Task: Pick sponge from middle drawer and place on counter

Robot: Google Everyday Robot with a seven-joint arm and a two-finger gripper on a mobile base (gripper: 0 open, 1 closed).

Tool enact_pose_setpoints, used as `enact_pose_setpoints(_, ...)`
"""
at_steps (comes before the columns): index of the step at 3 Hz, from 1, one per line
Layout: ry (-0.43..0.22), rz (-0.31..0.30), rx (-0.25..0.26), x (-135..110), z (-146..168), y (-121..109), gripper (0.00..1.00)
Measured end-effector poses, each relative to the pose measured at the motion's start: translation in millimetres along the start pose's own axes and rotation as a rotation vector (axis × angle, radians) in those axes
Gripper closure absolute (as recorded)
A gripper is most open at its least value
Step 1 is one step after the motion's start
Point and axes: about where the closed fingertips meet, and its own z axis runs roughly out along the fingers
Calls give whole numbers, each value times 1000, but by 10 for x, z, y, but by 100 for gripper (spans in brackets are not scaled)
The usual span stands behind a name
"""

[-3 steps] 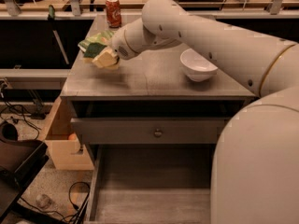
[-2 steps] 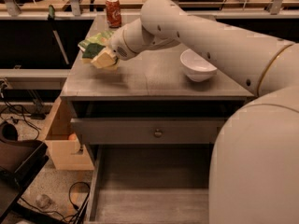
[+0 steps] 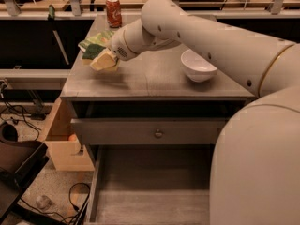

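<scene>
grey counter [image 3: 154, 81] top, white bowl [image 3: 198, 65] right of centre; hand [image 3: 101, 60] over its left part, letting go of sponge [image 3: 93, 51], just beside green snack bag [image 3: 97, 38]; middle drawer [image 3: 150, 191] stands open below

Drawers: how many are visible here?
2: knobbed drawer under the counter, open middle drawer below it; others may be hidden. The gripper is over the counter, at the sponge.

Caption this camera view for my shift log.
Gripper lets go of the sponge above the counter near a green bag; the middle drawer stands open below.
</scene>
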Motion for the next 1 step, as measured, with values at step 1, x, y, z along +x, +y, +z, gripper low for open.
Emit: enact_pose_setpoints(1, 0, -1, -4, -7, 19, 16, 0)
